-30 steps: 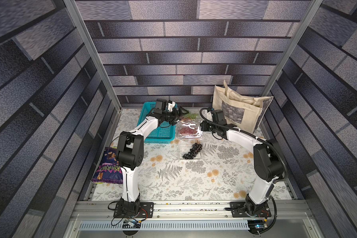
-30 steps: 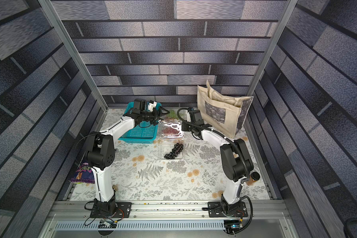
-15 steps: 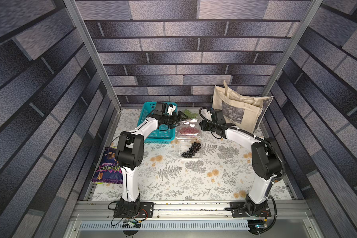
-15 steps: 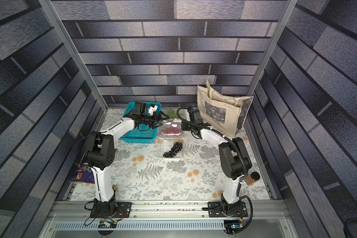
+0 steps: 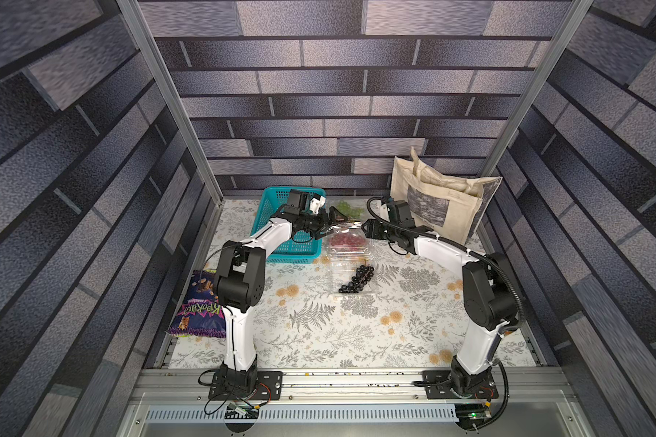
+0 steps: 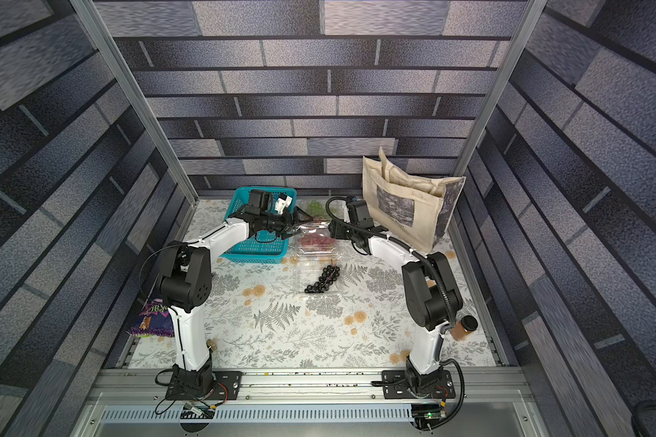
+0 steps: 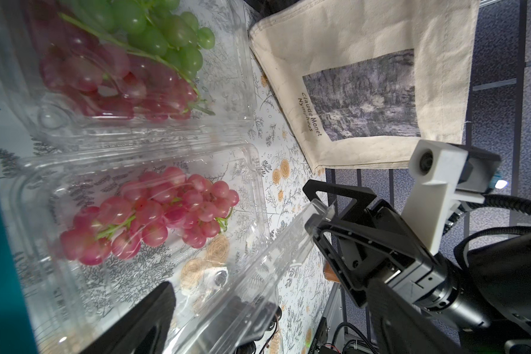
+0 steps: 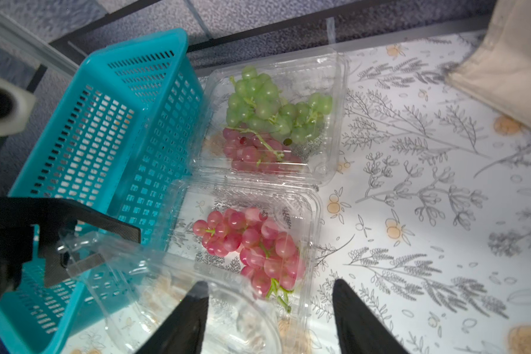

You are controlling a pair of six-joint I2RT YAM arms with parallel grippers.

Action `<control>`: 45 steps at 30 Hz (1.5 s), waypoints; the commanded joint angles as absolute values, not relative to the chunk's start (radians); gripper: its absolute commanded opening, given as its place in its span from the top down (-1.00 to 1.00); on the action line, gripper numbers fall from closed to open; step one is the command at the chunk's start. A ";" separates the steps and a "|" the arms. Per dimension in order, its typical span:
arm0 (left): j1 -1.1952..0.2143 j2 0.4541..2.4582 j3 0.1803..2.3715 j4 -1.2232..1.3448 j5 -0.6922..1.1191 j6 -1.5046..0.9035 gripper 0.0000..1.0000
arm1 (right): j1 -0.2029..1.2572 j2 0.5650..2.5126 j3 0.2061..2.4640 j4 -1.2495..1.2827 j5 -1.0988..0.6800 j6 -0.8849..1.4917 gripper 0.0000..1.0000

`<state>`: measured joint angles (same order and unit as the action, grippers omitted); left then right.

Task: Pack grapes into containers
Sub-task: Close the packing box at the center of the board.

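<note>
Both jaws wide: right gripper [image 8: 270, 283] and left gripper [image 5: 334, 220] flank the half-raised lid [image 7: 258, 269], probably to fold it over the red grapes [image 8: 252, 245].

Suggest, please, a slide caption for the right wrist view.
Open right pincer over red grapes in clear container beside teal basket.

Red grapes [image 7: 149, 214] lie in a clear container [image 7: 259, 196], apparently open.

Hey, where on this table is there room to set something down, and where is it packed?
Widest bare stretch: the near tablecloth, between the left arm, the right arm, the black-grape container and the front rail. A smaller strip lies between the containers and the right arm. Crowded at the far end: teal basket, containers, tote bag.
</note>
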<state>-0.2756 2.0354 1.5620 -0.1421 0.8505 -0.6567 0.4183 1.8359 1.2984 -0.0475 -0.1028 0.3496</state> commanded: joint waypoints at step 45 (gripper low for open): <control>-0.303 1.986 1.527 -0.067 0.865 -0.658 -1.00 | 0.855 1.319 0.579 0.026 0.062 1.105 -1.00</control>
<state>-0.2951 2.0277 1.5375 -0.0738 0.8574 -0.6582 0.8413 1.3006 0.5655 0.0048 0.0231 1.0489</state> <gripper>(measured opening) 0.999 0.999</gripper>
